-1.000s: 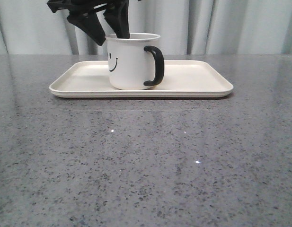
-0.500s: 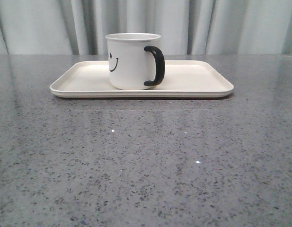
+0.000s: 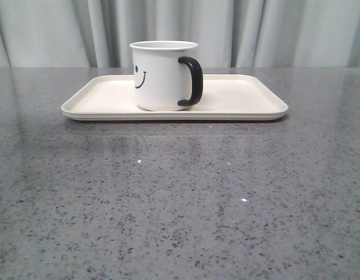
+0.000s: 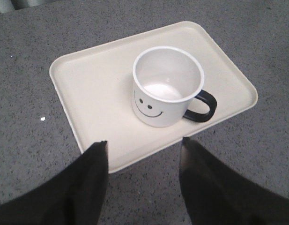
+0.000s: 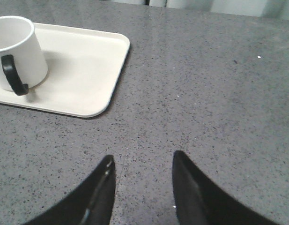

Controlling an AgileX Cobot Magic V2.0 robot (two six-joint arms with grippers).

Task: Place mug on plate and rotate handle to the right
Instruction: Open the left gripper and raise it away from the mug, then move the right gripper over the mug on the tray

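The white mug [image 3: 159,76] with a black smiley face stands upright on the cream plate [image 3: 238,96], left of its middle. Its black handle [image 3: 191,81] points to the right and a little toward the camera. No gripper shows in the front view. In the left wrist view the mug [image 4: 165,89], its handle [image 4: 202,107] and the plate [image 4: 88,93] lie beyond my left gripper [image 4: 144,143], which is open, empty and apart from the mug. In the right wrist view my right gripper [image 5: 142,159] is open and empty over bare table, away from the plate [image 5: 88,70] and mug [image 5: 20,51].
The plate sits on a grey speckled table [image 3: 180,198]. Pale curtains [image 3: 255,29] hang behind the table's far edge.
Earlier my left gripper was over the mug's left rim in the front view. It has since gone up and out of that view. The mug and plate have not moved.
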